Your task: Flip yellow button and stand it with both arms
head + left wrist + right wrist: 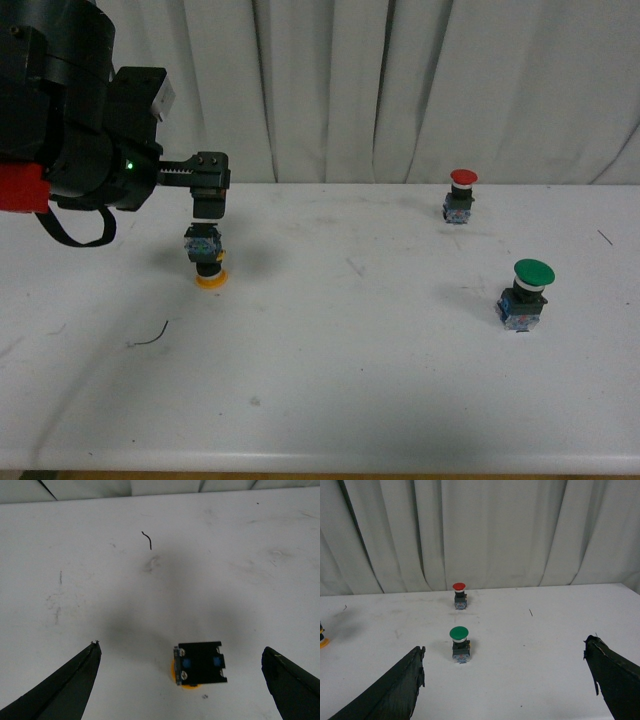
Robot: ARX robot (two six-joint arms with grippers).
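The yellow button (206, 256) stands upside down on the white table, yellow cap down and blue-and-clear contact block up. My left gripper (209, 200) hangs open just above it, not touching. In the left wrist view the button (200, 663) sits between the two spread black fingers (70, 690), nearer the right one, with its black block top facing the camera. My right gripper (505, 680) is open and empty; the right arm does not show in the front view. A sliver of the yellow cap (323, 642) shows at the edge of the right wrist view.
A red-capped button (461, 195) stands upright at the back right, and a green-capped button (526, 294) stands nearer on the right. A thin black wire scrap (148, 338) lies on the table (330, 380) left of centre. White curtains hang behind.
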